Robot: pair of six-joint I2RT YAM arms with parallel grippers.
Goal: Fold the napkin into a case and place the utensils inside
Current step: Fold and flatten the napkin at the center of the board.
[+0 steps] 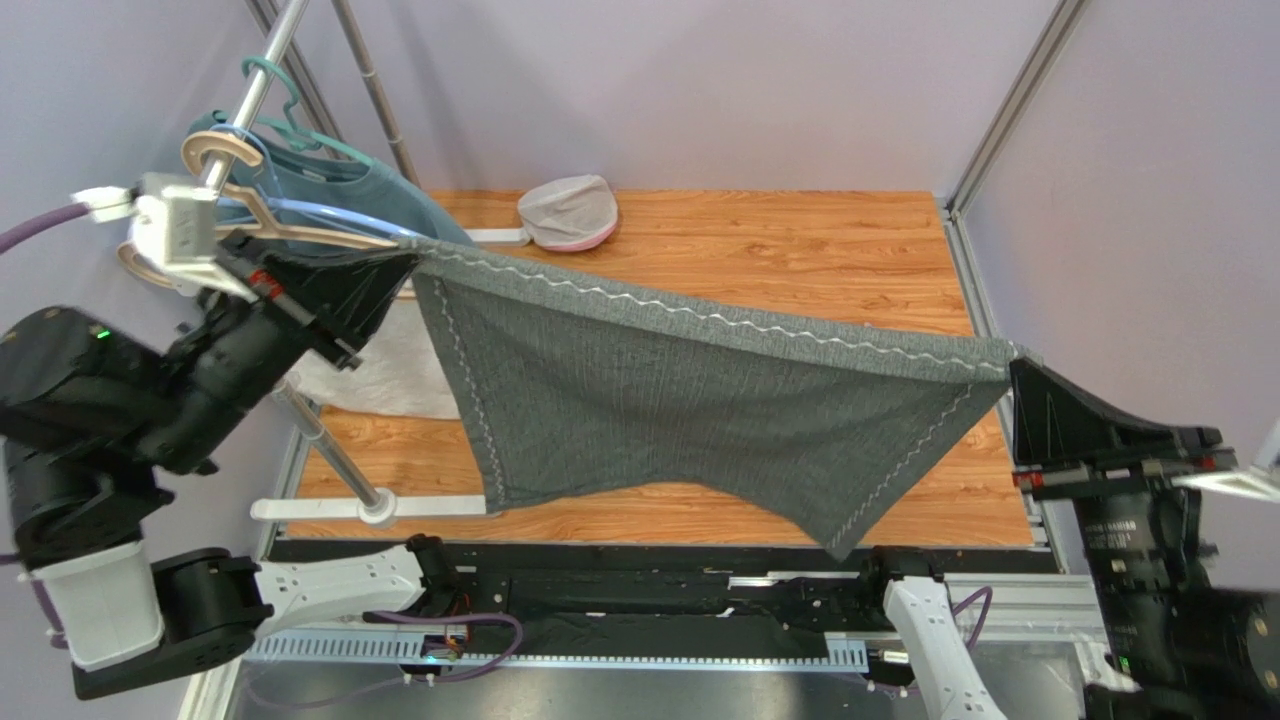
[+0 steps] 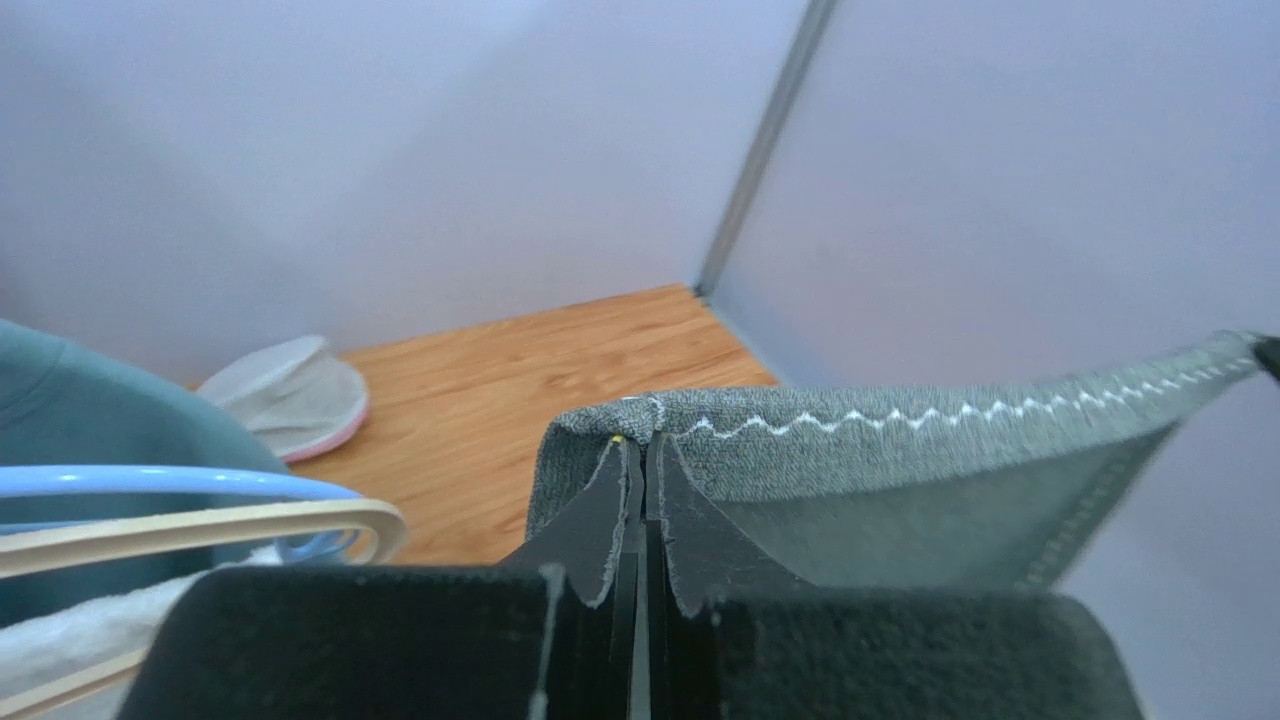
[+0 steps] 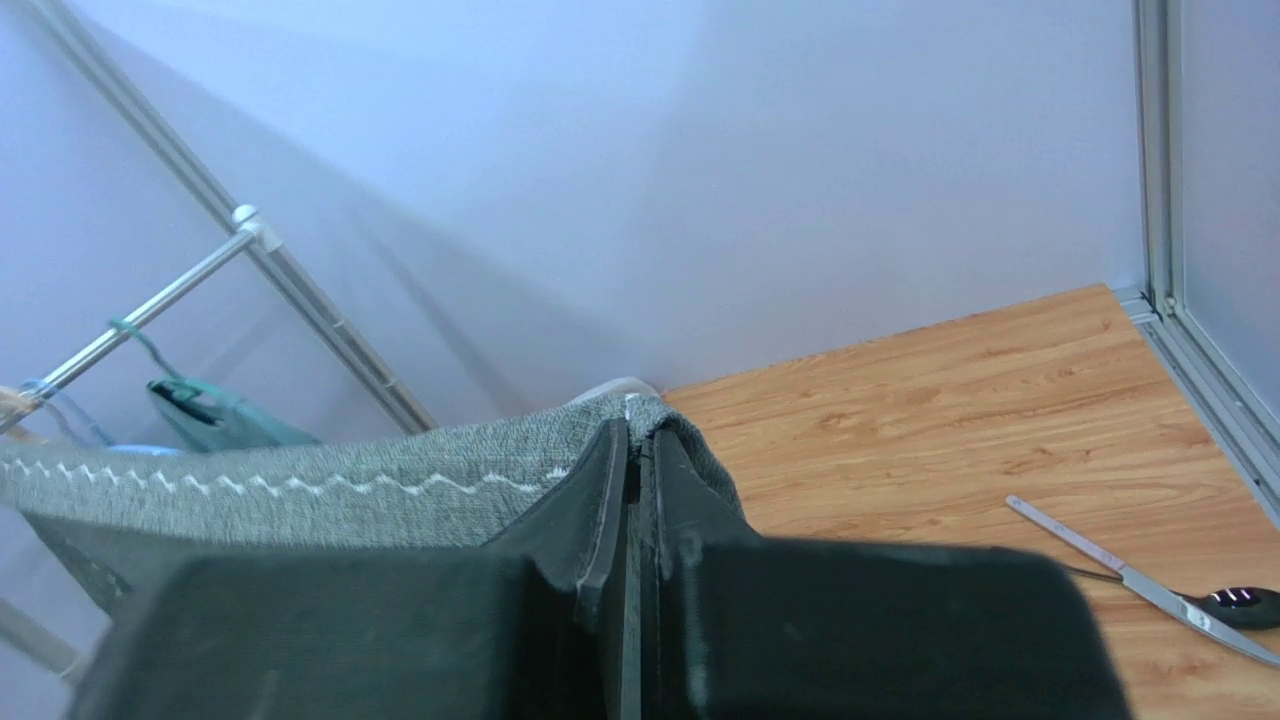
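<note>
The dark grey napkin (image 1: 661, 390) with pale zigzag stitching hangs stretched in the air above the wooden table. My left gripper (image 1: 403, 264) is shut on its upper left corner; in the left wrist view (image 2: 646, 444) the cloth (image 2: 902, 450) bulges over the closed tips. My right gripper (image 1: 1016, 363) is shut on the upper right corner, also seen in the right wrist view (image 3: 631, 428) with the napkin (image 3: 331, 480). The lower corners dangle free. A silver utensil (image 3: 1112, 567) and a black one (image 3: 1240, 605) lie on the table in the right wrist view; the napkin hides them from above.
A garment rack with a teal-blue garment (image 1: 338, 180) on hangers stands at the left. A white towel (image 1: 394, 368) hangs from it. A pale cap-like object (image 1: 571, 210) sits at the back of the wooden table (image 1: 781, 225). Walls close in on three sides.
</note>
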